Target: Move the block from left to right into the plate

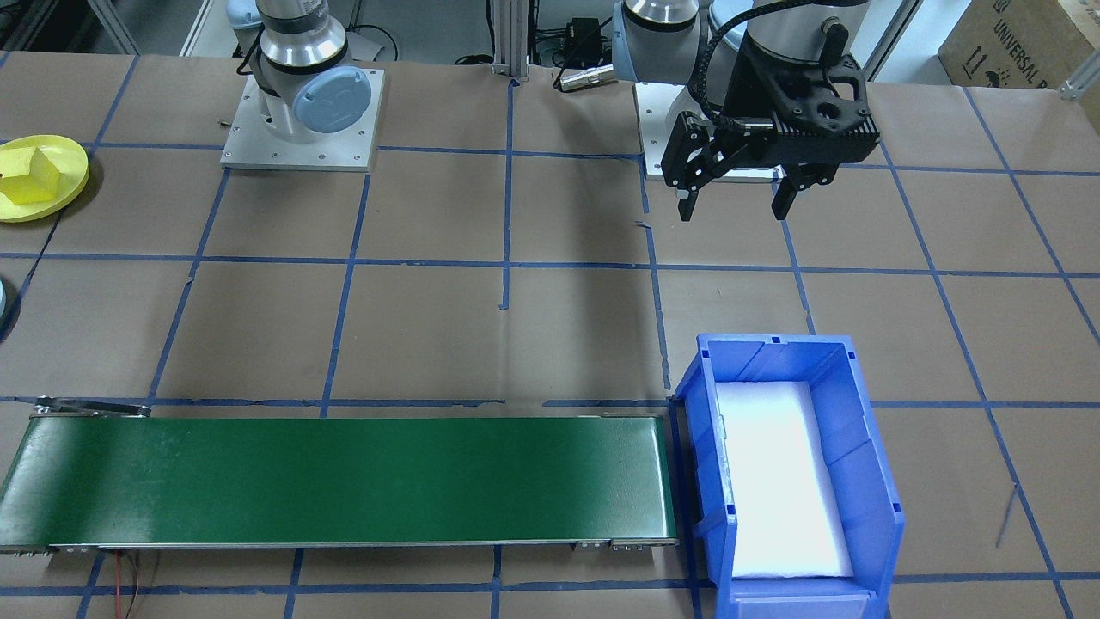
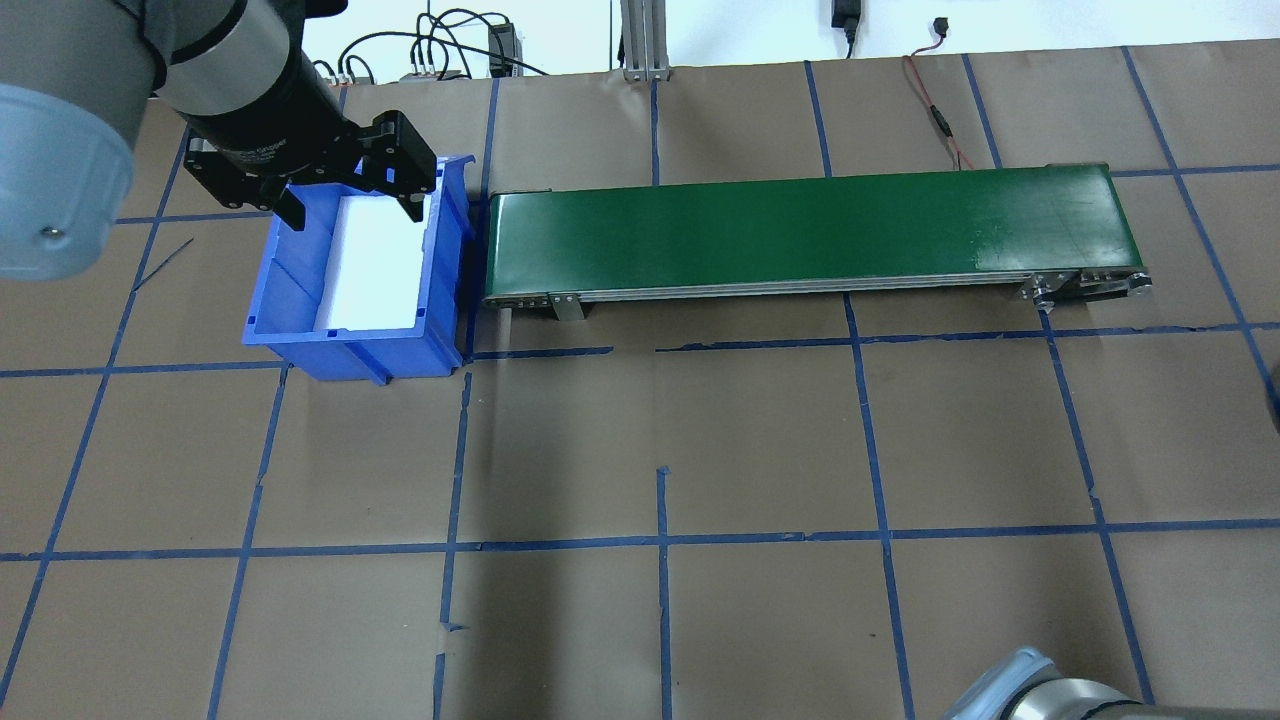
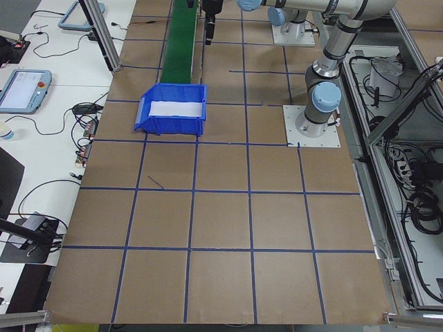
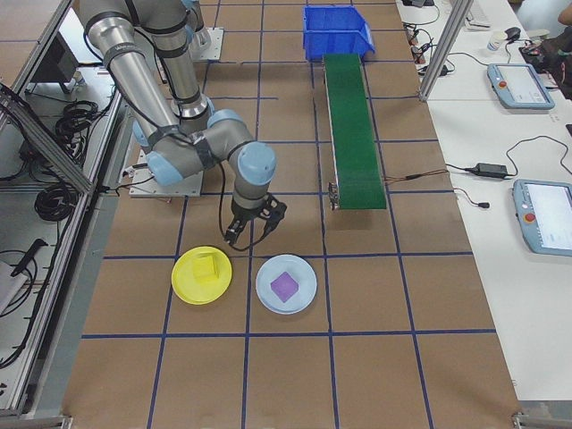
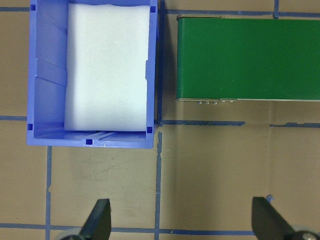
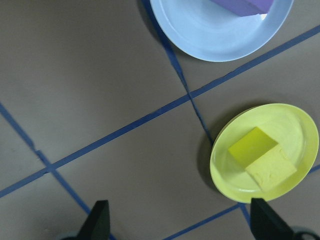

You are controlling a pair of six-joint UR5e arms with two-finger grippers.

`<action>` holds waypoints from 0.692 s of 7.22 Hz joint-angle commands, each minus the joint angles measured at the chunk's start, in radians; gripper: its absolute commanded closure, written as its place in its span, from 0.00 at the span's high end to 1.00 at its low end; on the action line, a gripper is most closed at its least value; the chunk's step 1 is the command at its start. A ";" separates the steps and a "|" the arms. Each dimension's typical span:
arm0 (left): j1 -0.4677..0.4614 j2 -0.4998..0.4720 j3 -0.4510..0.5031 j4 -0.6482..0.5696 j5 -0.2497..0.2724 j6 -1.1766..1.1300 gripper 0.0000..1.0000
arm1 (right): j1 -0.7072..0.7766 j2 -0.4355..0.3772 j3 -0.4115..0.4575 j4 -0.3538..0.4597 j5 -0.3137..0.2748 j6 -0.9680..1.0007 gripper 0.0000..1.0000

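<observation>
Yellow foam cube (image 6: 261, 159) resting inside the small round bright-yellow plastic plate (image 6: 300, 121), which sits on the brown paper-covered counter (image 2: 760, 440) just beside a pale-blue round plate (image 6: 210, 31) holding a purple block (image 6: 243, 5). The right gripper (image 6: 180, 220) hangs above the counter near the yellow plate, fingers (image 6: 98, 218) spread wide and holding nothing. The left gripper (image 1: 743, 199), well apart from the yellow plate, is poised beside the blue plastic bin (image 1: 859, 447) at the end of the green conveyor belt (image 1: 344, 481); its fingers are likewise wide open and empty. The block appears delivered. Judged best practice for the remaining step: lift the right arm straight up, clear of the yellow plate's rim, so neither plate is nudged.
</observation>
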 commanded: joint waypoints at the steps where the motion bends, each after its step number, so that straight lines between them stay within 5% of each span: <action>1: 0.000 0.000 0.000 0.000 0.000 0.000 1.00 | 0.263 -0.045 -0.097 0.113 -0.013 0.125 1.00; 2: 0.000 0.000 -0.001 0.000 -0.002 0.000 1.00 | 0.374 -0.051 -0.183 0.115 0.061 0.164 1.00; 4: 0.001 0.000 0.000 0.000 -0.002 -0.002 1.00 | 0.624 -0.030 -0.295 0.162 0.093 0.253 1.00; 5: 0.000 0.000 0.000 0.000 -0.003 -0.002 1.00 | 0.709 0.008 -0.350 0.162 0.170 0.269 1.00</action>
